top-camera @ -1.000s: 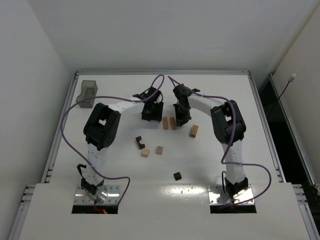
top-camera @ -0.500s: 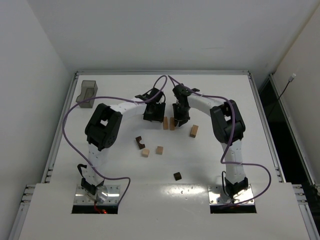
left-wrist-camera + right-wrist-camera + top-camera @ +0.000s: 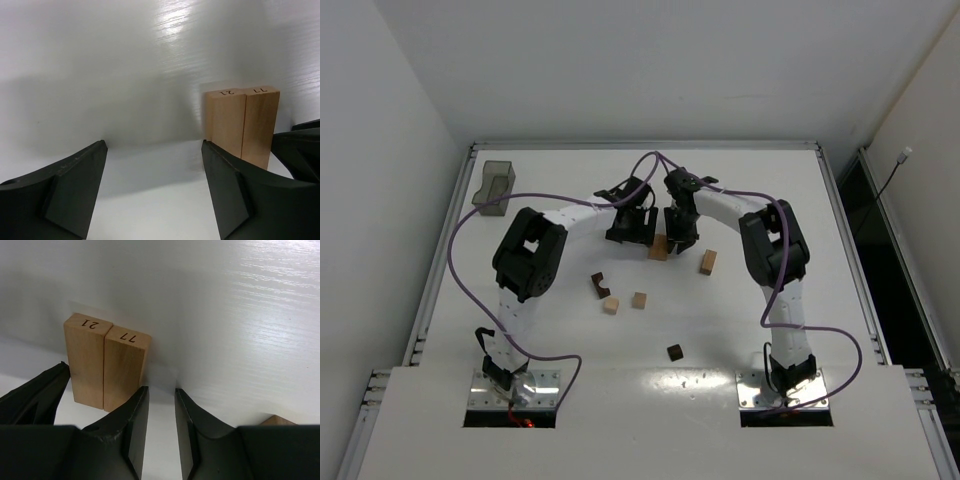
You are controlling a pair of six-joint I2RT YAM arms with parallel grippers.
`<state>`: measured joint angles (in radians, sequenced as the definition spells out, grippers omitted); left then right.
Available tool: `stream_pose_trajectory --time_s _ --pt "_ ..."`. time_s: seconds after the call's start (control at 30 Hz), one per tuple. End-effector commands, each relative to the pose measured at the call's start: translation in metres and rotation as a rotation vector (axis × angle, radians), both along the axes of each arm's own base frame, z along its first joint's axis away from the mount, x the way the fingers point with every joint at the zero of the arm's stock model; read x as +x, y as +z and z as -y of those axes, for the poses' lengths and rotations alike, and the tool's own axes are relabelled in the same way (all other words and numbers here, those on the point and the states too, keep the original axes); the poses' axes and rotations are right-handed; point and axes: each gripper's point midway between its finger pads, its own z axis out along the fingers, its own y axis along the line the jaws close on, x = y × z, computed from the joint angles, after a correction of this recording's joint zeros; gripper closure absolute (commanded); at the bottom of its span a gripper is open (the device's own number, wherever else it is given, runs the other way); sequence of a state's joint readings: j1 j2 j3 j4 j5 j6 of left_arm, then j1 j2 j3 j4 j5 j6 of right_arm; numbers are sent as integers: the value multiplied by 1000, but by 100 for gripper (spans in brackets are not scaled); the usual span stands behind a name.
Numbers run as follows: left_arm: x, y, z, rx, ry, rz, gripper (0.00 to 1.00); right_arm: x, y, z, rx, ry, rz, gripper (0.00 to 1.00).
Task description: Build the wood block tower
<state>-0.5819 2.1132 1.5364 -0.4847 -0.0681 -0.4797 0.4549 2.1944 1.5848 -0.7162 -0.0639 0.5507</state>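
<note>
- Left gripper (image 3: 154, 147): jaws wide apart, holding nothing.
- Right gripper (image 3: 161, 394): jaws narrowly parted, holding nothing.
- Two tan wood blocks (image 3: 106, 362): upright, touching side by side on the surface (image 3: 250, 315), near both grippers.

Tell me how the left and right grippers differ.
The left gripper has its jaws wide apart; the right gripper leaves only a narrow gap. In each wrist view, the block pair stands to the right of the left gripper's opening but to the left of the right gripper's. Both are empty and close beside that upright pair.
</note>
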Motion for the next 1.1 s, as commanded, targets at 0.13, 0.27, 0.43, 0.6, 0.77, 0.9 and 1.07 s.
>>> stream_pose_trajectory --time_s 0.13,0.27,0.43,0.6,0.77,0.9,1.07 --pt "-5 -13 6 4 12 -35 19 -3 -14 -15 21 14 -24 65" --pt "-2 -7 -6 48 55 -2 15 -1 -10 -4 -28 -1 7 55" --pt "-9 -9 -15 68 73 -8 14 -1 -13 12 -41 -33 2 55" --pt "-7 -5 -11 51 70 2 14 7 -11 7 -28 -31 8 55" --pt "-12 0 -14 45 70 11 14 8 -13 10 -48 -36 7 55" --pt "-15 -3 -14 41 64 -3 14 10 -15 10 -56 -38 11 55" --pt "-19 0 -13 23 55 -5 14 14 -14 9 -55 -38 14 55"
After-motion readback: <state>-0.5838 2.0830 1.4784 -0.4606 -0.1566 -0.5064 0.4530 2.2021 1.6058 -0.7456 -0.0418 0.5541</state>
